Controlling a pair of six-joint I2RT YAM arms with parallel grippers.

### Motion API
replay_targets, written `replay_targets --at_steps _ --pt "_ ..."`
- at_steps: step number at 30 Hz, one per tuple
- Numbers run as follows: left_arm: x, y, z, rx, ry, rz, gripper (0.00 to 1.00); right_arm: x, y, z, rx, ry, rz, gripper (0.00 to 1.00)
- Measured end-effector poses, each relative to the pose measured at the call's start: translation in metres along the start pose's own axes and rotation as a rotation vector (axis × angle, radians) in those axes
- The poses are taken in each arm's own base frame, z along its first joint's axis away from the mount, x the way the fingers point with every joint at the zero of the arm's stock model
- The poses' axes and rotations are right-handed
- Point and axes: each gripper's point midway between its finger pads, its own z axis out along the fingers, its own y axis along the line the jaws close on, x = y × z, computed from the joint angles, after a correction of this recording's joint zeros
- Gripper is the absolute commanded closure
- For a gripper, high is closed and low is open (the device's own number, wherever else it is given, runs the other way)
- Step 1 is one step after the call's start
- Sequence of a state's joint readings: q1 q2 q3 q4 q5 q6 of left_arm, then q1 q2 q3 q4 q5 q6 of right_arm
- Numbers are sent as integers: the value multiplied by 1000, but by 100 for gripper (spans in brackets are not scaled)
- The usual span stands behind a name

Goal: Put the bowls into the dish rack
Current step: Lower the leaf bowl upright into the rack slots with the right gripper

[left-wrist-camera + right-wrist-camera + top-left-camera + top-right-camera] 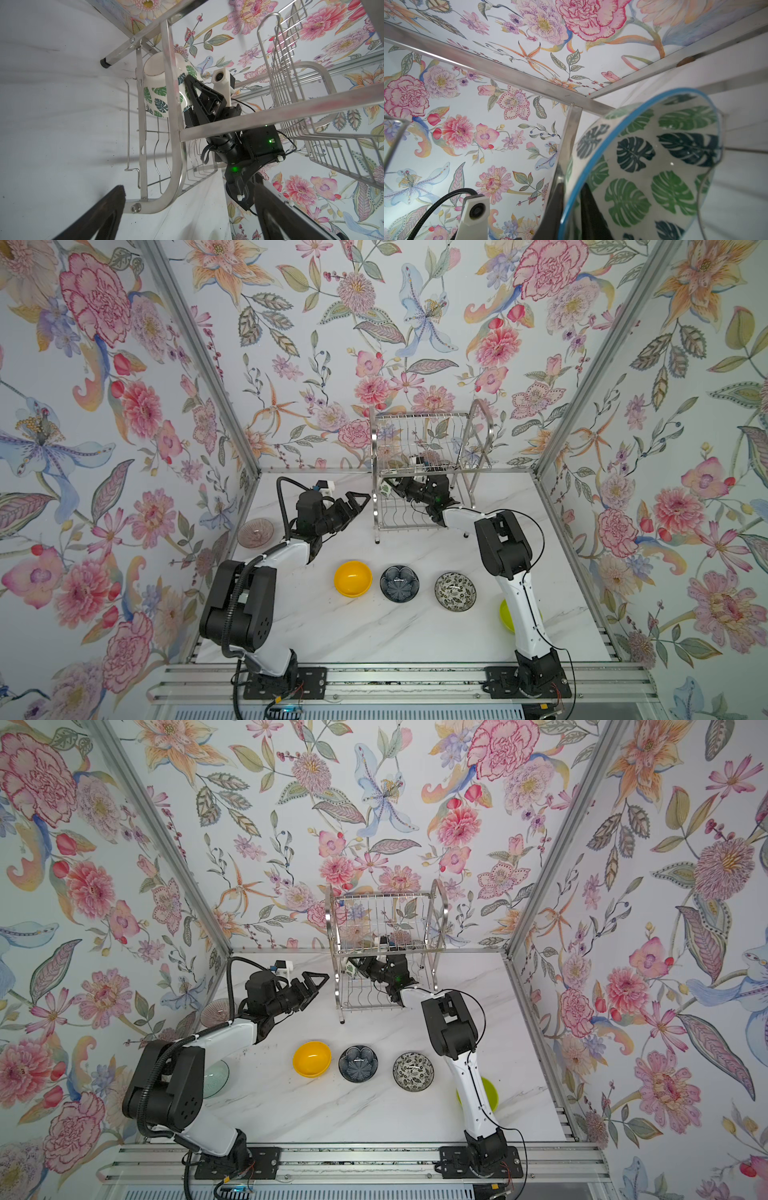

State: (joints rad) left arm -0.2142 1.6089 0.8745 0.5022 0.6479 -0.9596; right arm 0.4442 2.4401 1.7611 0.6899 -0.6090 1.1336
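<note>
The right gripper [184, 83] reaches in under the upper tier of the dish rack [424, 435] and is closed on the wall of the green-leaf white bowl [158, 91], with one finger outside and the other inside (the right wrist view shows the inner one dark against the leaf print); the bowl is tipped on its side at the left end of the lower tier, hard against the arched end frame, its foot facing the left gripper [359, 506]; whether it rests on the shelf wires I cannot tell. The left gripper hangs just outside that end of the rack with its jaws spread wide and nothing between them. On the marble table [374, 635] three bowls stand upright in a row in front of the rack: the orange-yellow bowl [353, 578], the dark blue glass bowl [399, 583], the black-white floral bowl [455, 591]; the lime green bowl [505, 614] is partly hidden behind the right arm; the pink ribbed glass bowl [255, 533] sits by the left wall; the pale green bowl [216, 1079] shows behind the left arm.
</note>
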Motion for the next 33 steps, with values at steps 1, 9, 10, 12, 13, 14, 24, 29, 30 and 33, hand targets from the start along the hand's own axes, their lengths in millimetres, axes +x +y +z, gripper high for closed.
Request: replay_targets --at_steps 1,9,10,12,13,14,24,29,30,33 --pt "0 0 -1 1 0 0 1 0 0 0 1 1 1 80" --pt "2 1 -2 -2 1 -2 1 1 -2 0 9 3 8 76" --pt "3 1 -3 -3 2 -3 1 1 -3 0 10 4 11 75" --pt "4 3 -3 -6 4 -5 1 1 -3 0 12 4 15 73" --pt "4 3 -3 -7 5 -6 1 1 -3 0 13 4 17 72" --pt "5 4 -3 -7 5 -6 1 1 -4 0 14 2 21 72" --pt "3 -7 -11 13 -9 3 1 -1 -4 0 17 -11 66 66" --pt "6 -3 -11 5 -4 -4 1 -6 -1 -2 -5 -34 99 63" --pt "7 -2 -11 3 -2 -6 1 -8 -1 -3 -6 -38 105 62" --pt "9 1 -12 -3 2 -10 1 -11 0 -4 -13 -52 117 62"
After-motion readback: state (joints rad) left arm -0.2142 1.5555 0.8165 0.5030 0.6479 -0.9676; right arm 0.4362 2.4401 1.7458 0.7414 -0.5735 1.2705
